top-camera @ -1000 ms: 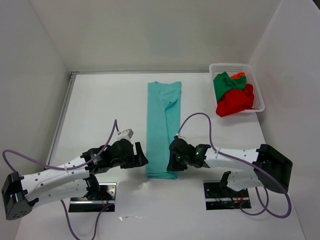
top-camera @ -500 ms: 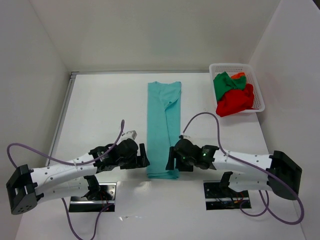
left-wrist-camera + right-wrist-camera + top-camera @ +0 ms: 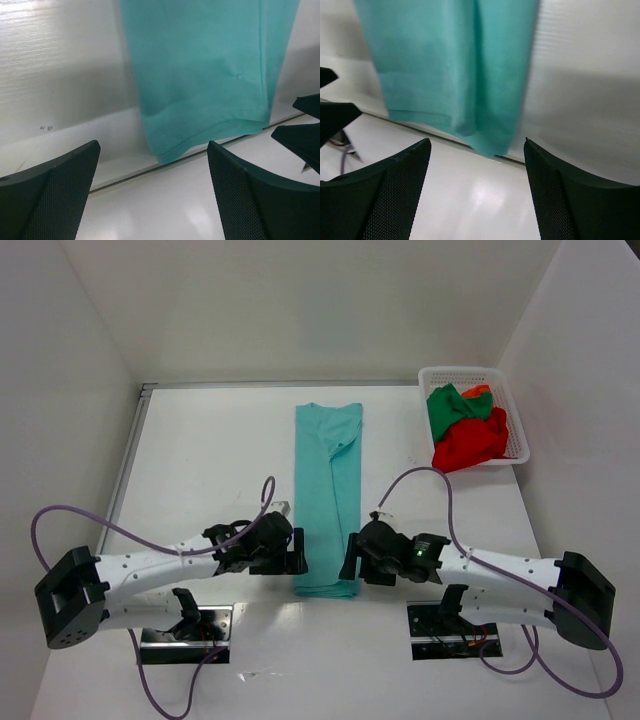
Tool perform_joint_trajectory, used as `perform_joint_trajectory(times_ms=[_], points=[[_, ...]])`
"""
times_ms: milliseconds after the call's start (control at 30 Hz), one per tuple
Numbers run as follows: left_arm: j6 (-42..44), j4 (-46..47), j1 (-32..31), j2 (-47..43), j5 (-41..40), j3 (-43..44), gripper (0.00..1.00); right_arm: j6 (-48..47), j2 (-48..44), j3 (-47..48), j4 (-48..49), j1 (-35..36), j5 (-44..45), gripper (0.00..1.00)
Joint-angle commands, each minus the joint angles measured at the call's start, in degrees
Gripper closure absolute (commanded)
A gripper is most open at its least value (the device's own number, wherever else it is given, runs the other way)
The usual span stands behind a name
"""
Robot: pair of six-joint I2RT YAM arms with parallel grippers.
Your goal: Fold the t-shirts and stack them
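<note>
Teal t-shirt [image 3: 328,495] lies as a long narrow strip mid-surface [image 3: 210,470], its hem close to the near edge; other t-shirts [image 3: 468,440] heaped in the basket [image 3: 520,440], far right. Left gripper [image 3: 298,552] & right gripper [image 3: 349,558] both wide, empty, flanking the hem. Risks: fingers catch only the top layer, so the fold splits; uneven L/R lift skews the strip; hem drags off the edge.

A folded t-shirt [image 3: 327,490] lies between left pincer [image 3: 298,552] and right pincer [image 3: 349,558], basket [image 3: 458,371] far right.
</note>
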Motion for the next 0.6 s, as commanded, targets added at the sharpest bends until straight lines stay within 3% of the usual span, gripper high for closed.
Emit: perform_joint_trajectory(times_ms=[0, 567], points=[[2.1, 1.4, 0.3, 1.7, 1.5, 1.9, 0.05, 1.6, 0.5, -1.5, -0.6, -0.2, 1.2, 0.19], [3.4, -0.1, 0.3, 5.2, 3.7, 2.4, 0.08, 1.0, -0.3, -4.8, 4.3, -0.2, 0.1, 0.22]])
